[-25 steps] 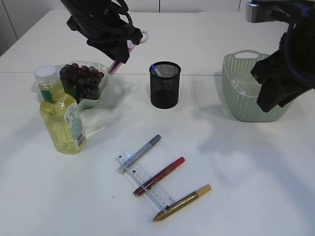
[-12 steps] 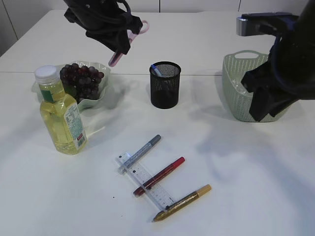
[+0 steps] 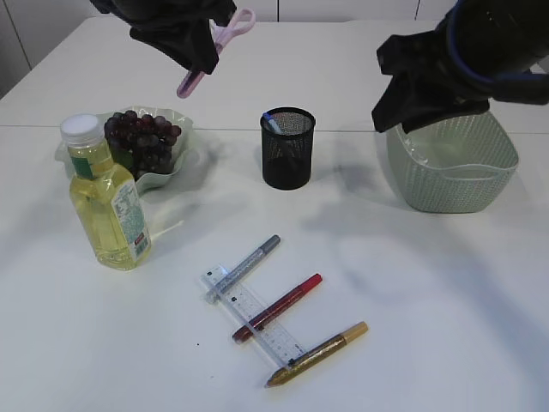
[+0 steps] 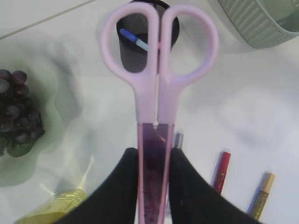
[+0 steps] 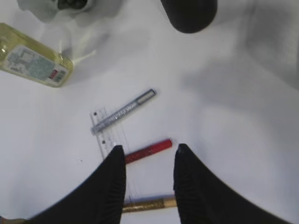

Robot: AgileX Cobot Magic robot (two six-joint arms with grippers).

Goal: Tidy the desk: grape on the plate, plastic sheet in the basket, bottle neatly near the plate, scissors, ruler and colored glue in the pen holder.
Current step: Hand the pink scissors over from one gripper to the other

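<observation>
One pair of scissors [image 4: 156, 116] is clamped in the left pincer [image 4: 154, 175] above the worktop's far-left part; the right pincer [image 5: 148, 168] is held apart; three glue pens [image 3: 279, 307] are counted near the front edge.

scissors [image 4: 158, 88]: we see smooth pink plastic handles, translucent sheath | pen holder [image 3: 287, 148]: black metal mesh, matt | basket [image 3: 452, 163]: pale green woven-look plastic | bottle [image 3: 106, 202]: clear glossy plastic, paper label | ruler [image 3: 254, 316]: transparent plastic | table [image 3: 429, 300]: smooth matt white
</observation>
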